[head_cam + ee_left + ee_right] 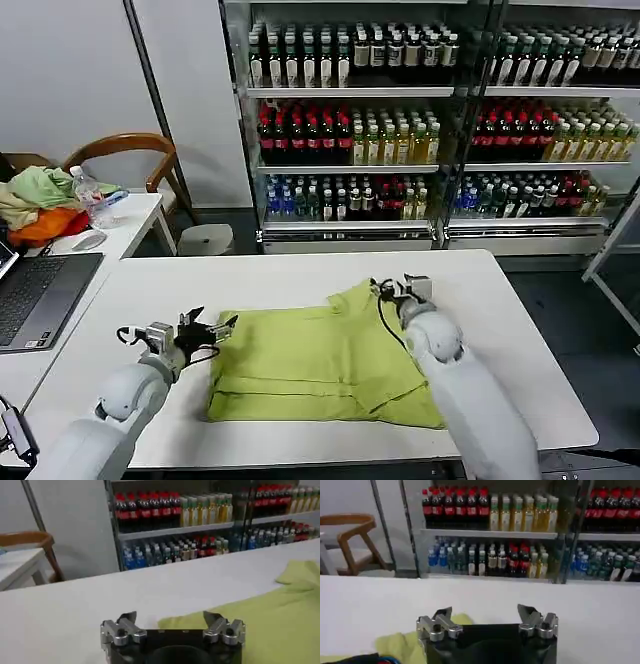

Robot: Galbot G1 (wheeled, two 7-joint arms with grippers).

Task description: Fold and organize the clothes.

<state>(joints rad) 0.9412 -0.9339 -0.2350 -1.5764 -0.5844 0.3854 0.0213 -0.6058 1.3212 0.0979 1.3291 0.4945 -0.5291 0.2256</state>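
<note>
The clothes are one lime yellow-green T-shirt (320, 365) lying partly folded on the white table (520, 330), one sleeve pointing toward the far edge. My left gripper (205, 330) hovers at the shirt's left edge, open with nothing in it. In the left wrist view the left gripper (170, 620) has its jaws wide apart, and the shirt (270, 625) spreads beyond them. My right gripper (400, 290) sits over the far sleeve, open. The right wrist view shows the right gripper (485, 615) empty above bare table, a bit of shirt (400, 642) beside one finger.
A side table at the left carries a laptop (40, 295), a heap of pale green, beige and orange garments (40, 205) and a water bottle (92, 198). A wooden chair (130, 150) and a stool (205, 238) stand behind. Shelves of bottles (400, 130) line the back.
</note>
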